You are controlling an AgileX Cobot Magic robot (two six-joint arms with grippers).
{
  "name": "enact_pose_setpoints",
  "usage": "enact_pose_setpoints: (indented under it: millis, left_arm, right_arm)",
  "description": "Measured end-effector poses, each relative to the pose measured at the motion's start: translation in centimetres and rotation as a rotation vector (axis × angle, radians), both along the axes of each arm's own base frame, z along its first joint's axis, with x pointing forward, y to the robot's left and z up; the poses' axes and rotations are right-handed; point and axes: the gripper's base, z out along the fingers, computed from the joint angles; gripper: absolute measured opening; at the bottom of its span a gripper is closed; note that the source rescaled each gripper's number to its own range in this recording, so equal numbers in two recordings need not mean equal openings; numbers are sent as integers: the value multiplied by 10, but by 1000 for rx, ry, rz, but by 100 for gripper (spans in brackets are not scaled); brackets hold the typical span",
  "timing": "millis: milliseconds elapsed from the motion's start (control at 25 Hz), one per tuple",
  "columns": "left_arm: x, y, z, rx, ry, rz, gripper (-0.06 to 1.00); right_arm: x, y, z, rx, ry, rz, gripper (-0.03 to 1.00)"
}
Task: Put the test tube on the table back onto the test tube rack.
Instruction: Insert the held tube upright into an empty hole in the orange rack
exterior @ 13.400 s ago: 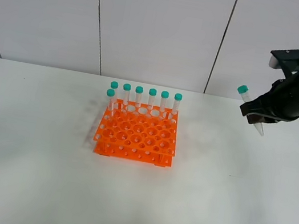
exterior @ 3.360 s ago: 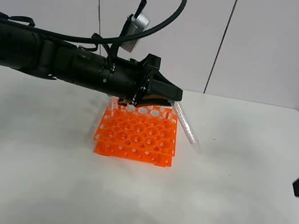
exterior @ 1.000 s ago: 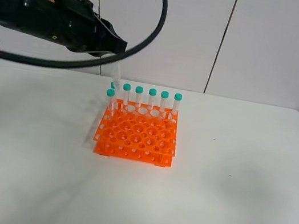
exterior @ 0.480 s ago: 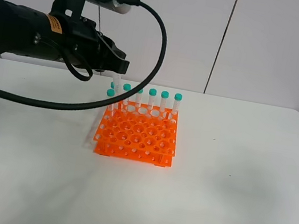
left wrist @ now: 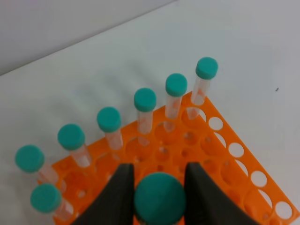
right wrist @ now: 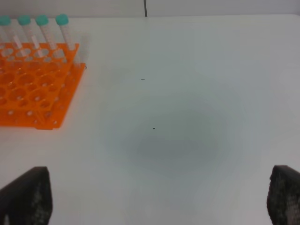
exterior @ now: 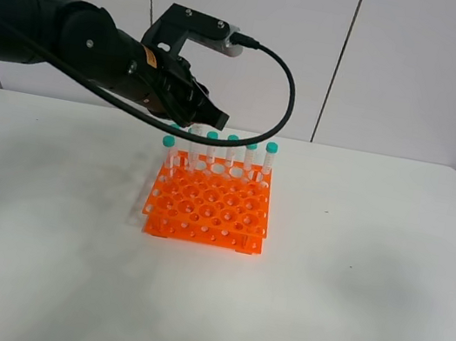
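Observation:
The test tube (left wrist: 158,202) shows as a teal cap pinched between the two black fingers of my left gripper (left wrist: 159,190), which is shut on it. It hangs cap-up just above the orange test tube rack (left wrist: 220,140). In the exterior high view the left gripper (exterior: 204,119) hovers over the back-left part of the rack (exterior: 208,207), and its body hides the top of the held tube. Several other teal-capped tubes (exterior: 231,149) stand along the rack's back row. My right gripper (right wrist: 154,199) is wide open over bare table (right wrist: 187,93) and holds nothing.
The left arm (exterior: 67,32) and its black cable (exterior: 286,101) stretch in from the left above the rack's back edge. The white table (exterior: 365,292) spreads around the rack. The rack's right end (right wrist: 42,89) lies off to one side in the right wrist view.
The left arm has swung right and taken the tube. Its gripper has gone from left of the rack to over the back-left holes. The right gripper has moved and opened.

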Motion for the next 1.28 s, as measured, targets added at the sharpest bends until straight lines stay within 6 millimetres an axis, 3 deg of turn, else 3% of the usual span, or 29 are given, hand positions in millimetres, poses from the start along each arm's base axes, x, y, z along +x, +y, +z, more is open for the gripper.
enact_pose_setpoints:
  millis: [240, 480, 1040, 1280]
  left_arm:
    - [19, -7, -18, 5, 6, 9, 0]
    - [36, 13, -18, -19, -48, 72, 0]
    - [41, 13, -30, -7, -51, 70, 0]
    - [36, 16, -45, -22, -47, 90, 0]
  right_arm:
    - [0, 0, 0, 0, 0, 0, 100]
    - [0, 0, 0, 0, 0, 0, 100]
    - [0, 0, 0, 0, 0, 0, 100]
    - [0, 0, 0, 0, 0, 0, 100]
